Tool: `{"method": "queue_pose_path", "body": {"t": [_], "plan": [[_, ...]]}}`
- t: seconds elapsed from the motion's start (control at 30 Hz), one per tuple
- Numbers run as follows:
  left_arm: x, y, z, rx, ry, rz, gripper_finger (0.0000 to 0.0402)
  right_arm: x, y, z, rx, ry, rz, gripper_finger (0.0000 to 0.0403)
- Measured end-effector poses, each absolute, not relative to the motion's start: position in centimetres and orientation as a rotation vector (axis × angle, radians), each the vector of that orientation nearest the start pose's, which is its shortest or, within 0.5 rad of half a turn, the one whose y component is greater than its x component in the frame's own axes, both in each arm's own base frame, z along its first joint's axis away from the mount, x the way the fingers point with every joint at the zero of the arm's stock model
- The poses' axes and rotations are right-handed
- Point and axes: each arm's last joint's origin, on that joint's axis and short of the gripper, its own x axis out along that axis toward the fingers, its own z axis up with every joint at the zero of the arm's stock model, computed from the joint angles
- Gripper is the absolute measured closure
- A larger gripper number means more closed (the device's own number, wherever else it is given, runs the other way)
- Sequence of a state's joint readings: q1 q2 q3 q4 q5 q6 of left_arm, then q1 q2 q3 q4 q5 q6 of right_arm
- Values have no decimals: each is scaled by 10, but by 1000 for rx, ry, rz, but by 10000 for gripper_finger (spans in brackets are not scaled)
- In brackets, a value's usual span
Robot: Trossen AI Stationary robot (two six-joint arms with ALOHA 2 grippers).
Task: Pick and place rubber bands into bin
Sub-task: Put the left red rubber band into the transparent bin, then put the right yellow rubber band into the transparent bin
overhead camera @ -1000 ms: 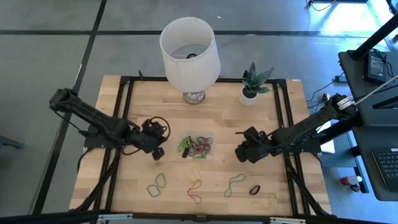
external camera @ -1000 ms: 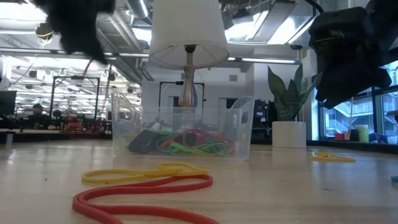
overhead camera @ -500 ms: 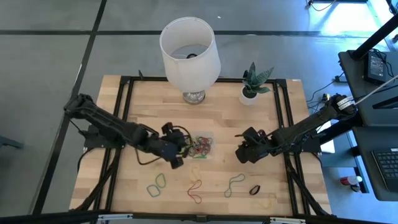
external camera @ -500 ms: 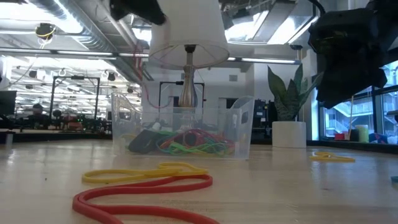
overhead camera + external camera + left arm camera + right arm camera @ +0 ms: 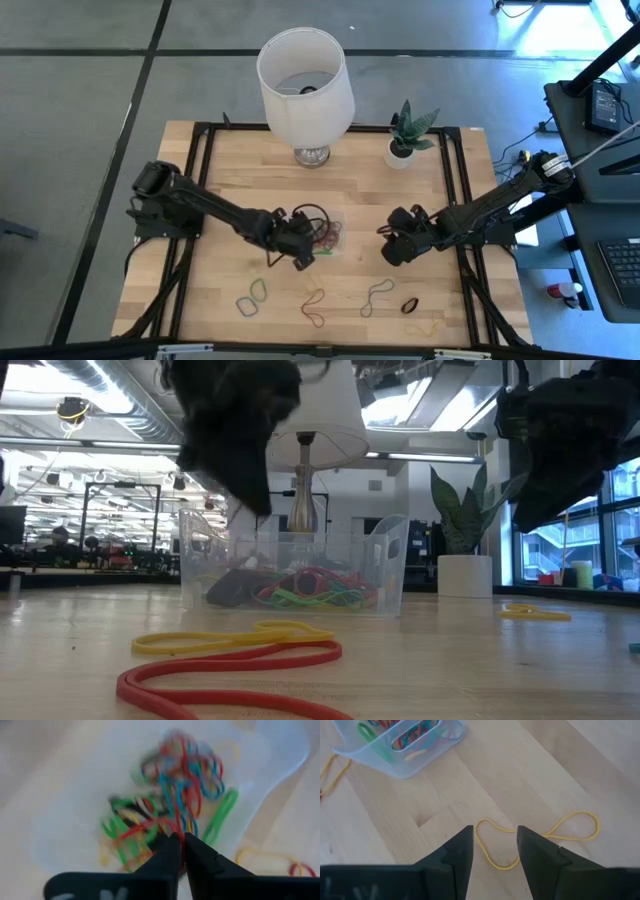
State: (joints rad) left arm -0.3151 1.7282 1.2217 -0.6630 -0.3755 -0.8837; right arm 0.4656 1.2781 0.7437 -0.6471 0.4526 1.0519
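left gripper (image 5: 181,851) over bin (image 5: 336,216), fingers nearly together on red band (image 5: 172,825); we advised opening fully. right gripper (image 5: 494,851) fingers apart.

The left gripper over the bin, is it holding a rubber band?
The left gripper hangs over the bin, fingers nearly together. Whether a rubber band is pinched cannot be told. The right gripper is open, holding nothing.

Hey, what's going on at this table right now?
A two-armed robot is collecting rubber bands into a clear bin in the middle of the table. The left gripper hangs over the bin's pile of bands, fingers nearly together. The right gripper waits open just right of the bin, above a yellow band. Several more bands lie along the table's front edge.
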Motion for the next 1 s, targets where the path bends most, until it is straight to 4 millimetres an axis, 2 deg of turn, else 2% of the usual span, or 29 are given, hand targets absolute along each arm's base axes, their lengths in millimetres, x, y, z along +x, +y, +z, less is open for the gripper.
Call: {"method": "queue_pose_path", "body": {"t": [0.13,0.27,0.43,0.57,0.7,0.8,0.9,1.0], "plan": [[334,-97,194,-492,1070,495,345,203,88,196,403,926,-506,249],[334,-98,193,-541,1069,498,297,203,88,196,390,930,-498,249],[330,-95,213,-586,1007,486,247,203,88,196,372,934,-488,249],[321,-91,238,-631,922,482,231,203,88,196,372,933,-488,249],[308,-87,265,-626,810,483,233,203,88,196,374,933,-489,249],[297,-86,282,-570,777,438,250,203,88,196,383,928,-491,249],[288,-86,290,-496,789,362,284,203,88,197,444,912,-522,249],[276,-87,288,-444,808,311,340,203,88,197,497,898,-550,249]]}}
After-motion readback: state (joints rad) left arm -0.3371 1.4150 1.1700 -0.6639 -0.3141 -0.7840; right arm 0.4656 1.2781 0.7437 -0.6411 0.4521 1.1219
